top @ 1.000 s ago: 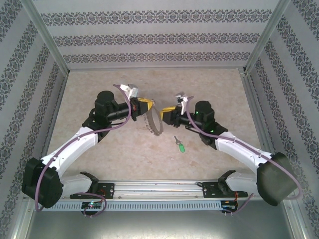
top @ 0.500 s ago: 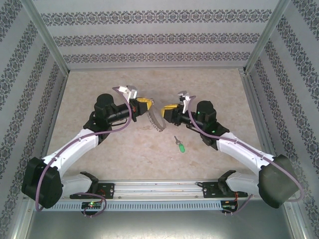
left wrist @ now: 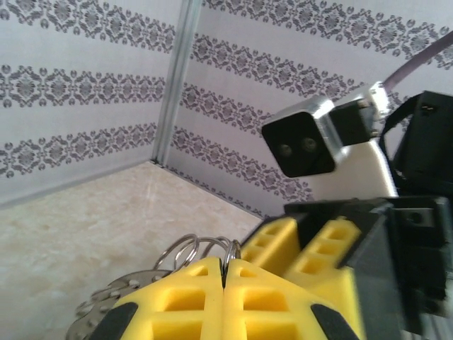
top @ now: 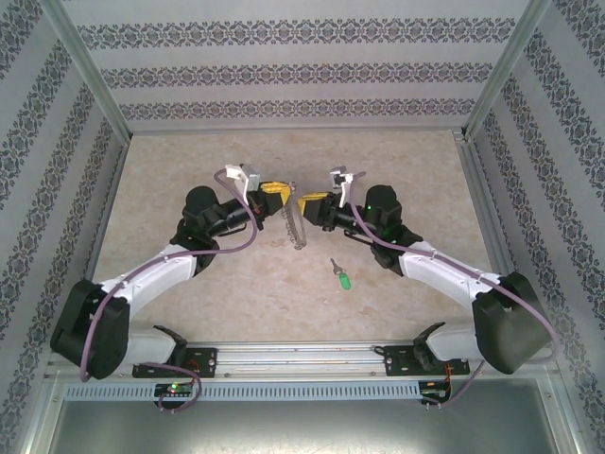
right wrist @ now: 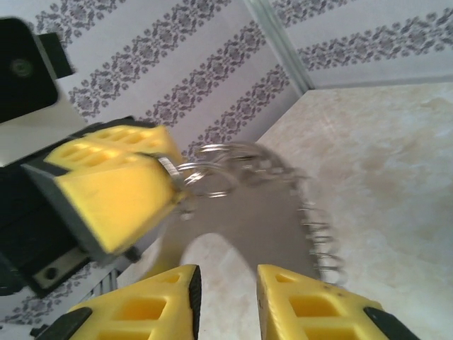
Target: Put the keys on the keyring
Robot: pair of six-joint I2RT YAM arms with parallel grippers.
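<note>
The keyring [top: 296, 230], a grey metal ring fringed with small wire loops, hangs edge-on above the table's middle. My left gripper [top: 282, 197] is shut on one of its small loops, pinched at the yellow fingertips [left wrist: 212, 268]; the ring's grey rim [left wrist: 106, 296] shows beside them. My right gripper [top: 304, 206] faces the left one from the right, open, with bare table showing through its gap [right wrist: 226, 283]. The keyring [right wrist: 262, 212] hangs just beyond its fingertips, apart from them. The green-headed key [top: 342, 275] lies on the table, near side of the right gripper.
Patterned walls and metal corner posts [top: 93, 85] enclose the beige table [top: 406, 161]. The right arm's forearm [top: 435, 270] stretches low across the table right of the key. The left gripper's yellow fingers [right wrist: 113, 188] sit close to the right wrist camera.
Both grippers have shifted slightly toward the back and closer together. The ring has swung from a slanted face to nearly edge-on. The right jaws have narrowed a little.
</note>
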